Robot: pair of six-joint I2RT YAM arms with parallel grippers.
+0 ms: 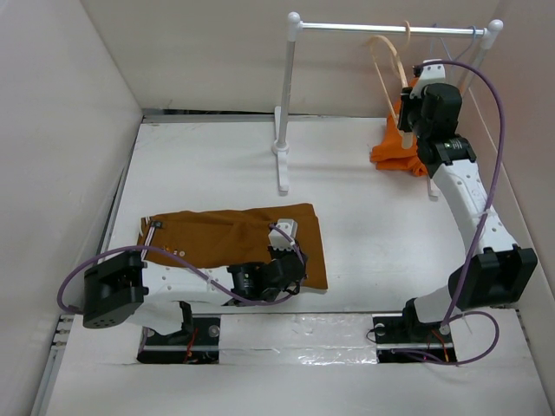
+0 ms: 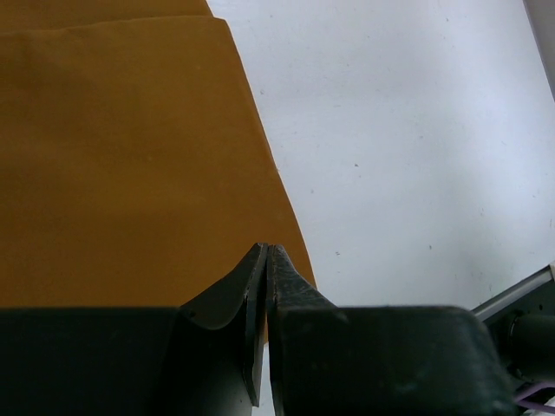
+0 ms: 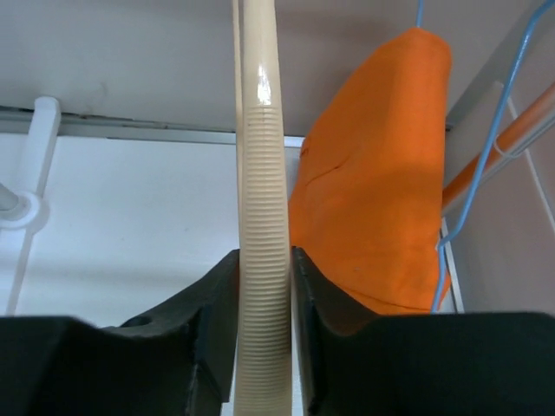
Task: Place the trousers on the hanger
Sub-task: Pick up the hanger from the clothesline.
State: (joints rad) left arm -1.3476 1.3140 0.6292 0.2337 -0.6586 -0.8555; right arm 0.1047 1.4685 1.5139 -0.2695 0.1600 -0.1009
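Observation:
The rust-brown trousers lie flat on the white table in front of the left arm; the left wrist view shows them as a wide brown sheet. My left gripper hovers over their right edge, shut with nothing between its fingers. The pale beige hanger hangs from the rail at the back right. My right gripper reaches up to it and is shut on its ribbed bar, one finger pressed against each side.
A white clothes rack stands at the back, with a metal rail and a post. A bright orange garment hangs on a thin blue wire hanger beside the beige one. Walls enclose the table.

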